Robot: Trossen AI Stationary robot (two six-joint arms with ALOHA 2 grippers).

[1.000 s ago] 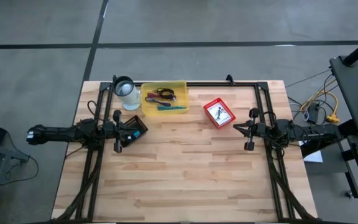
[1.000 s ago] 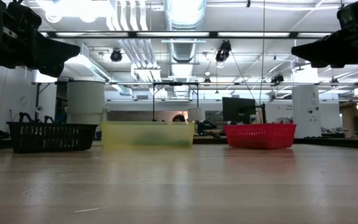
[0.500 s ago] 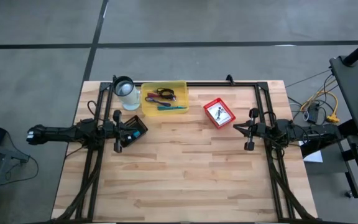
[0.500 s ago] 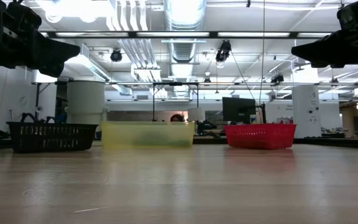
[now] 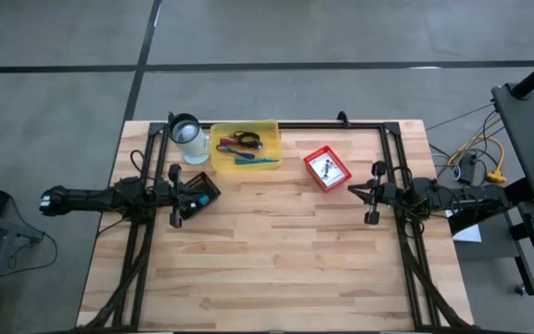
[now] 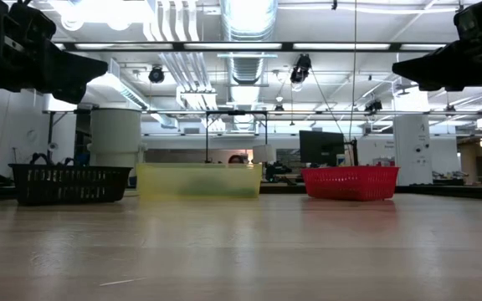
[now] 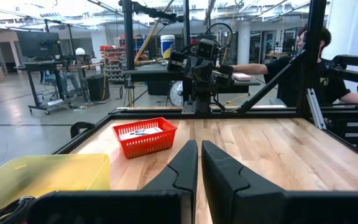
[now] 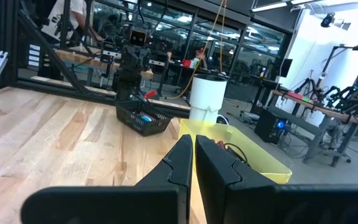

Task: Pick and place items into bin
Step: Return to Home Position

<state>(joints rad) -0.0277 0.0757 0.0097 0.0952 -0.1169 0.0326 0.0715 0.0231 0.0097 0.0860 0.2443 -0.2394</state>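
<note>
In the high view a yellow bin [image 5: 245, 146] at the far edge holds a purple pen, a teal pen [image 5: 256, 160], a maroon strip and a black coiled cable [image 5: 246, 141]. A red basket [image 5: 326, 168] holds white printed cards. A black basket [image 5: 198, 193] with a blue piece in it stands under my left gripper [image 5: 176, 195], which hangs shut above the table's left side. My right gripper [image 5: 371, 193] hangs shut at the right side, near the red basket. Both baskets and the bin rest flat on the table [image 5: 276, 260]. The small black cube does not show.
A white cylinder [image 5: 186, 137] stands left of the yellow bin at the far edge. A black frame runs along the table's far and side edges. The near half of the wooden table shows bare wood. People show in the room beyond [image 7: 319, 68].
</note>
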